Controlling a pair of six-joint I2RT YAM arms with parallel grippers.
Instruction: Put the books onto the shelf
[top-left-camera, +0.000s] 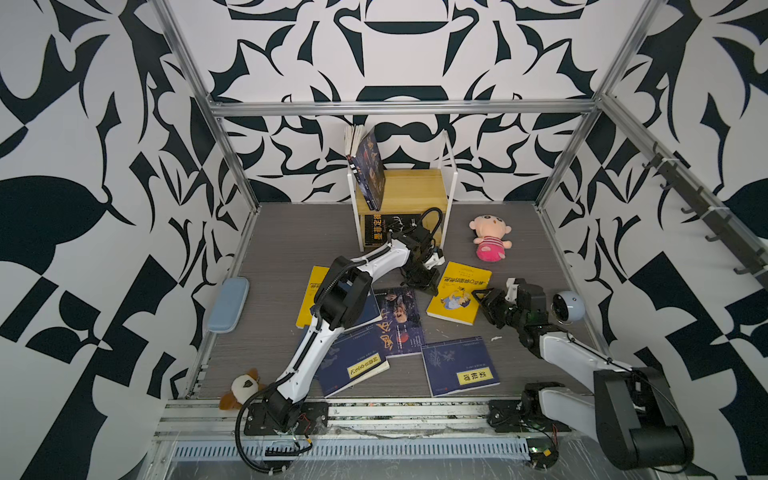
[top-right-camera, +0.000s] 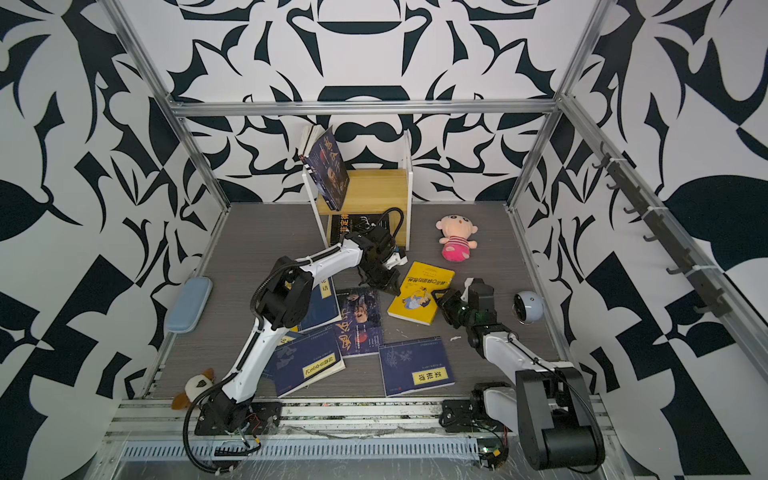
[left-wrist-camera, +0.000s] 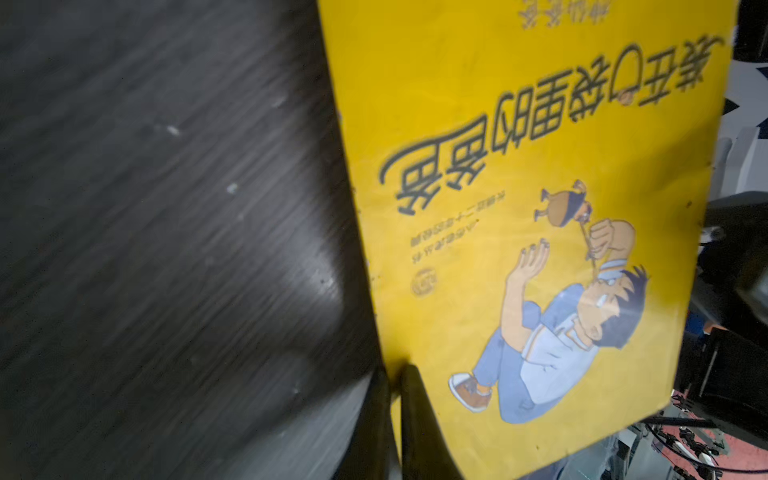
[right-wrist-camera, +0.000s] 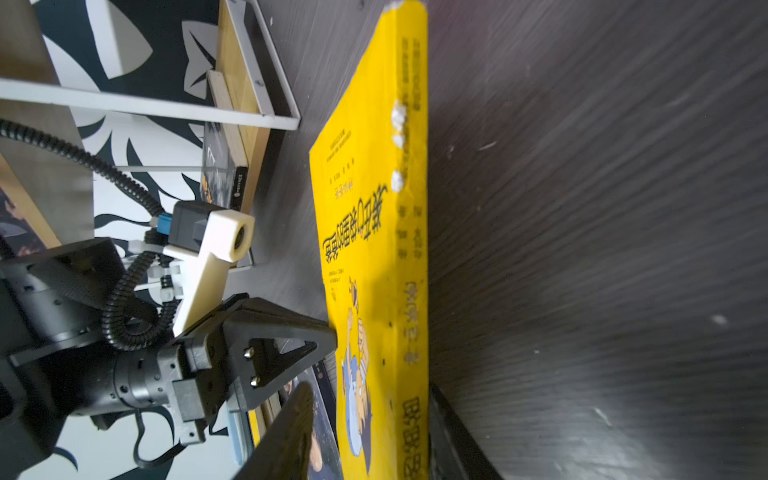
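Note:
A bright yellow book with a cartoon figure lies right of centre on the table. My left gripper is shut on the edge of its cover. My right gripper stands open astride the spine side, one finger against the spine and the other clear of the cover. The shelf stands at the back, with a dark book leaning on its upper board and a black one below. Several navy books and a dark calligraphy book lie on the table.
A pink plush doll lies right of the shelf. A round white device sits by the right wall, a pale blue case by the left wall, and a small plush dog at the front left. Another yellow book lies under the left arm.

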